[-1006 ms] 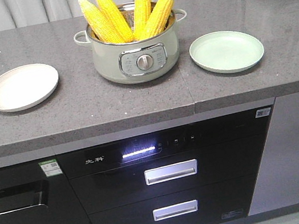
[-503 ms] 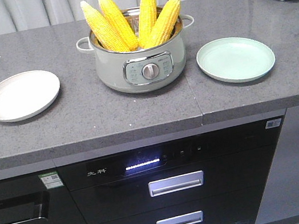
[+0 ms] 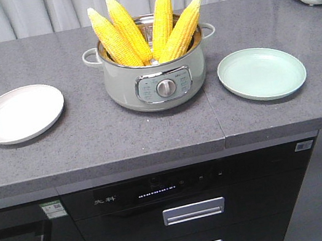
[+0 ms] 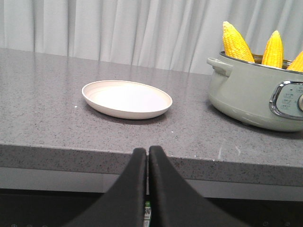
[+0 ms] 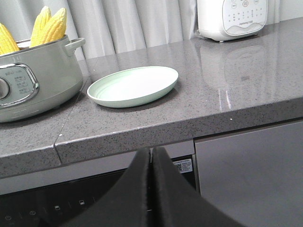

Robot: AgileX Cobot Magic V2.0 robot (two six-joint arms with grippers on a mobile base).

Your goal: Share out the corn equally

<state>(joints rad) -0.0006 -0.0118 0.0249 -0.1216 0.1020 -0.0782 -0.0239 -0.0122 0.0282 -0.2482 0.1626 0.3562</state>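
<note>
While the four cobs of corn stand tips-up in the pot, with a white plate at its 9 o'clock and a green plate at 3 o'clock, probably for two each, the left fingers and right fingers are clenched on nothing, short of the bench.

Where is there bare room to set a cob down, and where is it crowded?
Both plates are empty: round cream plate left of the pale green electric pot, round mint plate right of it. Grey countertop is bare between pot and plates. Crowded only inside the pot: four yellow corn cobs.
</note>
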